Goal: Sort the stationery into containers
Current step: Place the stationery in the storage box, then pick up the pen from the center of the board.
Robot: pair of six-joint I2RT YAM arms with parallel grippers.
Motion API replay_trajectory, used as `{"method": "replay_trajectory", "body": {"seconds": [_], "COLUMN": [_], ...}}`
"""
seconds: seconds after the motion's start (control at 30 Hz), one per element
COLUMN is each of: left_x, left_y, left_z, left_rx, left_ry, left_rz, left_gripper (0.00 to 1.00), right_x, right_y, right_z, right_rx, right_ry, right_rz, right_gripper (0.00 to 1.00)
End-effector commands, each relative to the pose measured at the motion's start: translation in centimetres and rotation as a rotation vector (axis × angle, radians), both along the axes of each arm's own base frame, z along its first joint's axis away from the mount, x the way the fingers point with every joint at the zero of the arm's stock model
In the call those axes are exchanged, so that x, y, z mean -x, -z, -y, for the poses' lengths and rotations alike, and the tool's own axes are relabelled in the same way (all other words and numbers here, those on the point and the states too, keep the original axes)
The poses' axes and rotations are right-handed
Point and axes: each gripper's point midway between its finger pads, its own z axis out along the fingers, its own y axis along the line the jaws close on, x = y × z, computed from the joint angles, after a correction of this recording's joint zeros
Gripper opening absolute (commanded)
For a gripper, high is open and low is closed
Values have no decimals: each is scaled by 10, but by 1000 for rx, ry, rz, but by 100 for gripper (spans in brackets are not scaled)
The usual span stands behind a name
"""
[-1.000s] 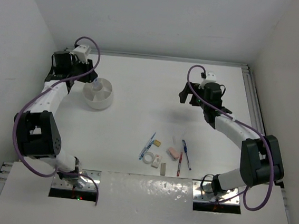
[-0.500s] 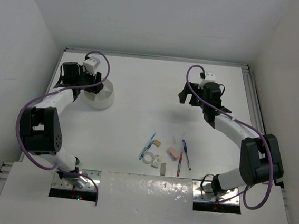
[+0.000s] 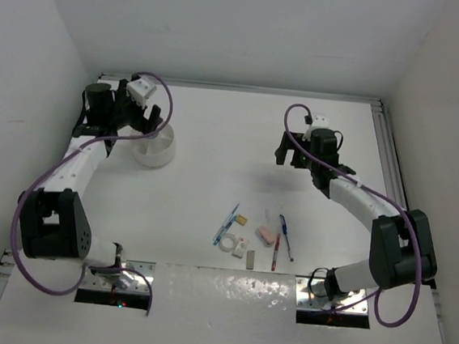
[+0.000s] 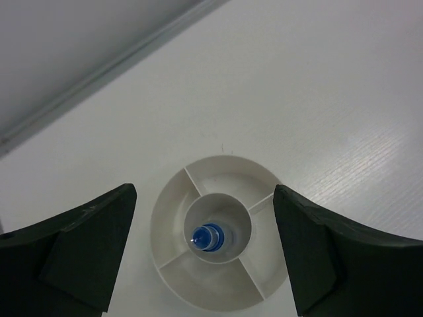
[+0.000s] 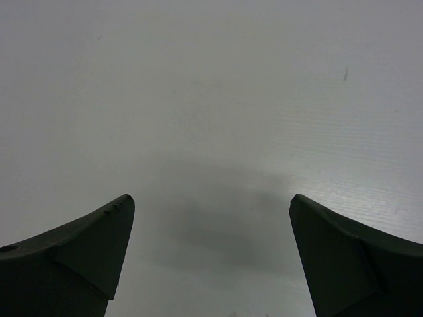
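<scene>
Left arm has moved only a little since a second ago: it already hung partly over the tub and still does, covering part of it from above. Right arm has barely changed, and the loose pile has not moved.

Left fingers are spread wide with nothing between them. The tub lies below. Right fingers are likewise spread and empty, over bare surface.

Count:
- Tubs: one. It is round and white, with a round centre well and an outer ring split by dividers.
- Bottles: one bottle, blue-capped, standing in the centre well.
- Pile on the near-centre surface, well apart from the tub:
  - two blue pens
  - one red pen
  - one pink eraser
  - one tape ring
  - one tan block
  - a few pale bits too small to sort

Any print on the pens or the bottle is too small to read.
</scene>
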Motion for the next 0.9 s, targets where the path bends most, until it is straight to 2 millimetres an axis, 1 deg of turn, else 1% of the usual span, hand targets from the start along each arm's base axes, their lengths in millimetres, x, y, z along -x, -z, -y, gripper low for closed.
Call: {"method": "replay_trajectory", "body": {"seconds": [0.0,0.03,0.07,0.1,0.13,0.17,0.2,0.23,0.27,0.3,0.37,0.4,0.43,0.47,0.5,0.53,0.57,0.6,0.63,0.67,0.73,0.77,0.87], "left_x": [10,22,28,34,51,60,77,89,98,112,121,129,135,143,155,160,172,177,176,183,186,190,198], "left_y": [-76,-85,-78,-74,-59,-52,-38,-24,-16,1,13,29,37,47,58,64,77,80,87,99,110,119,133], "left_z": [37,64,72,81,109,122,149,159,172,190,207,220,228,233,245,249,255,256,255,253,250,250,252], "left_rx": [-55,-63,-72,-71,-70,-64,-59,-58,-41,-34,15,18,38,40,36,48,34,32,25,7,-16,-32,-54], "left_ry": [149,210,212,216,281,304,380,417,449,489,472,496,494,503,531,521,533,528,489,476,438,435,411], "left_rz": [222,245,209,182,110,68,15,-45,-85,-142,-215,-263,-308,-346,-387,-424,-461,-475,-489,-516,-544,-567,-609], "left_gripper": [83,83,82,71,62,54,46,46,46,45,43,42,42,44,49,53,55,55,55,53,51,48,47], "right_x": [4,10,14,21,29,33,42,51,56,66,77,87,91,95,103,106,109,114,116,119,123,124,129], "right_y": [-26,-21,-19,-14,-13,-11,-5,-2,-1,6,6,14,8,9,15,13,15,19,20,21,25,27,37], "right_z": [13,19,24,32,37,39,42,43,44,46,48,50,53,54,58,61,63,64,67,68,70,69,66], "right_rx": [32,34,40,61,59,60,67,54,51,56,40,37,30,27,29,24,30,32,38,43,48,48,48], "right_ry": [65,96,123,160,173,183,188,198,201,207,224,238,256,267,284,302,313,322,338,340,354,349,332], "right_rz": [49,31,19,-4,-10,-19,-49,-61,-71,-109,-131,-166,-150,-153,-170,-154,-158,-168,-167,-175,-188,-191,-209], "right_gripper": [99,99,99,96,87,81,72,69,67,66,66,67,68,70,72,72,72,72,72,72,72,71,68]}}
